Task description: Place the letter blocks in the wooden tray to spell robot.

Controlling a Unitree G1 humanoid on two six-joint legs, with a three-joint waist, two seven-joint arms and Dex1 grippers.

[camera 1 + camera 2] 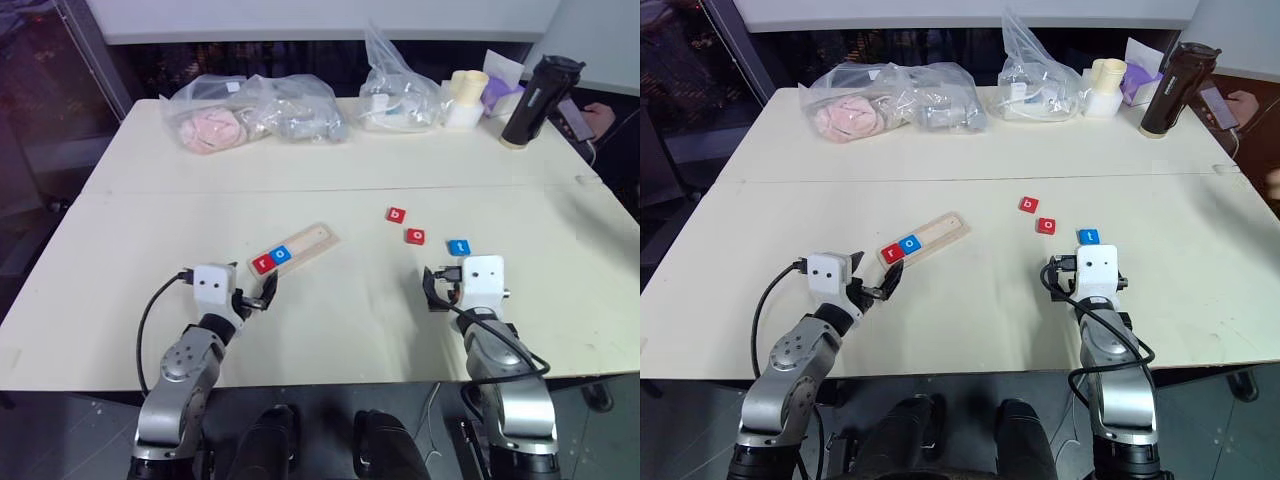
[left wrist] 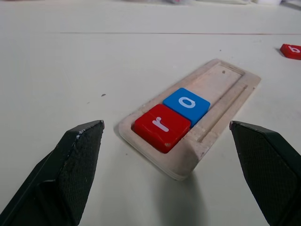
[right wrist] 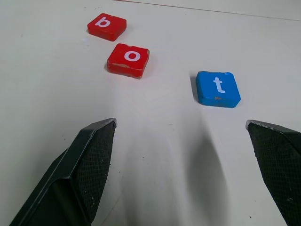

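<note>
Pale surface [image 1: 330, 330], cream-coloured, carrying all items; clear bags and a dark bottle [image 1: 535, 100] along its far edge.

Item 1: wooden tray [image 1: 295, 247], lying at a slant just ahead of the left tool [image 1: 262, 295]. Holds red "r" block [image 2: 162, 127] at its near end and blue "o" block [image 2: 186, 105] touching it; remaining slots bare.

Item 2: loose letter blocks, on the robot's right, well apart from the tray: red "b" block [image 3: 106, 26], red "o" block [image 3: 128, 60] near it, blue "t" block [image 3: 217, 88] nearest the right tool [image 1: 437, 290].

Item 3: left tool, fingers spread wide, holding nothing, facing the tray's near end.

Item 4: right tool, fingers spread wide, holding nothing, facing the three loose blocks.

Handling, by judgement: blocks look light, stiff, smooth-faced, low to the surface. Pinch across two opposite side edges; a shallow grip may let one slip or skid. "b" likely goes next.
</note>
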